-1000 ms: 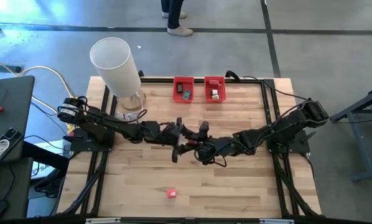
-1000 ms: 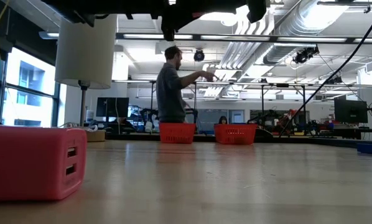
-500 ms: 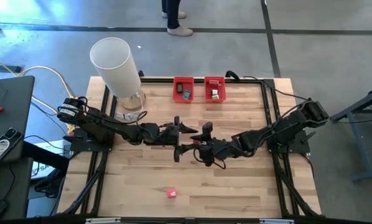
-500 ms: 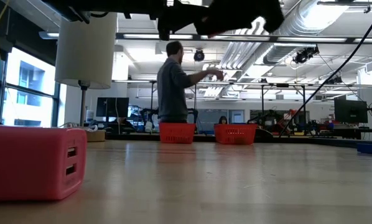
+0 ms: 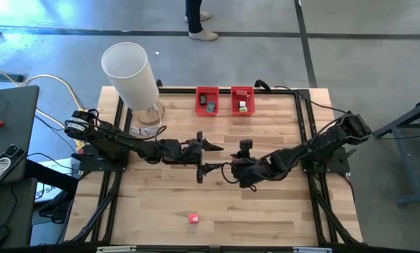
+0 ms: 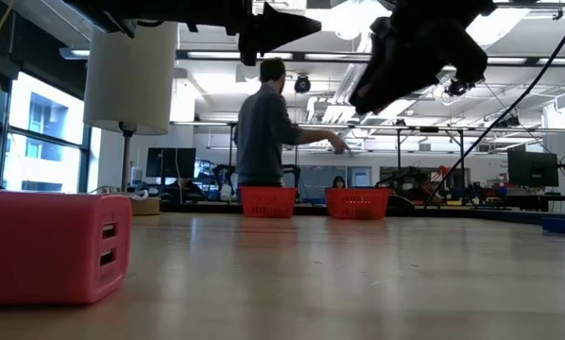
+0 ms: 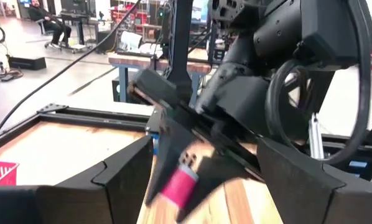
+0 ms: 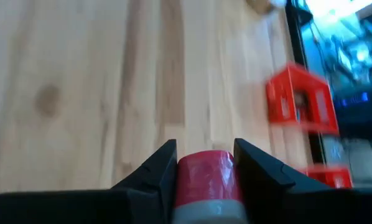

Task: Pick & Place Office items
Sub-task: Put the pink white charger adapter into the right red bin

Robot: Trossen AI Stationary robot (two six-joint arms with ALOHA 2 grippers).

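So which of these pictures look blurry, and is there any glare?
Left wrist view: the pink-red piece in the right gripper is smeared with motion blur. Right wrist view: the red bins are soft. Low view: ceiling lights glare; the near red block looms large.

Readable text: none in any view.
Red piece (image 8: 204,176) between the right gripper's (image 8: 203,163) fingers: plain, no label legible.
Red bins (image 5: 224,100) beyond the grippers: no markings legible.
White cylinder (image 5: 130,72): blank.
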